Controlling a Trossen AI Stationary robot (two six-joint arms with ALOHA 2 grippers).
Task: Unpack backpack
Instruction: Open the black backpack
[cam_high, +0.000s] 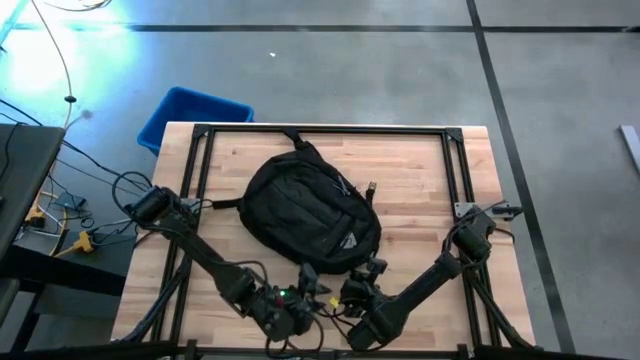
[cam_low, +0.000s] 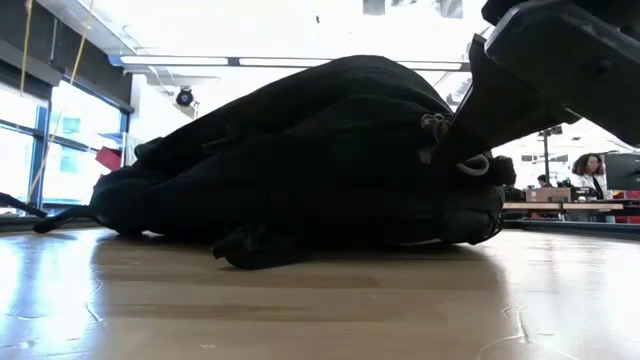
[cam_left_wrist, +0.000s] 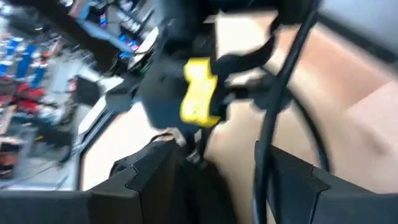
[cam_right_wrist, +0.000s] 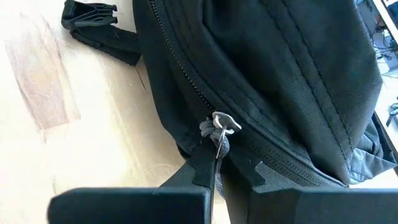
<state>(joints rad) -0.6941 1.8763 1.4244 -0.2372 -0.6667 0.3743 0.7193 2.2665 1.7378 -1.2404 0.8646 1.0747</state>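
Note:
The black backpack (cam_high: 310, 210) lies flat in the middle of the table, its bottom end toward the near edge; it also shows in the low view (cam_low: 300, 150). My right gripper (cam_high: 368, 270) is at the backpack's near right corner, shut on a zipper pull (cam_right_wrist: 219, 127). It reaches in from the right in the low view (cam_low: 460, 150). My left gripper (cam_high: 305, 285) is open by the backpack's near edge and holds nothing; its fingers stand wide apart in the left wrist view (cam_left_wrist: 214, 174). My right gripper pinches the grey cord (cam_right_wrist: 217, 152) that hangs from the metal zipper pull, between its two fingers, at their free ends. The fingers come slanting from the table's near right side. The backpack stays lying on the table.
A blue plastic bin (cam_high: 190, 115) stands on the floor beyond the table's far left corner. A strap with a black buckle (cam_right_wrist: 87, 12) lies on the wood beside the backpack. A black frame (cam_high: 450, 135) runs around the tabletop. People sit in the room behind (cam_low: 588, 170).

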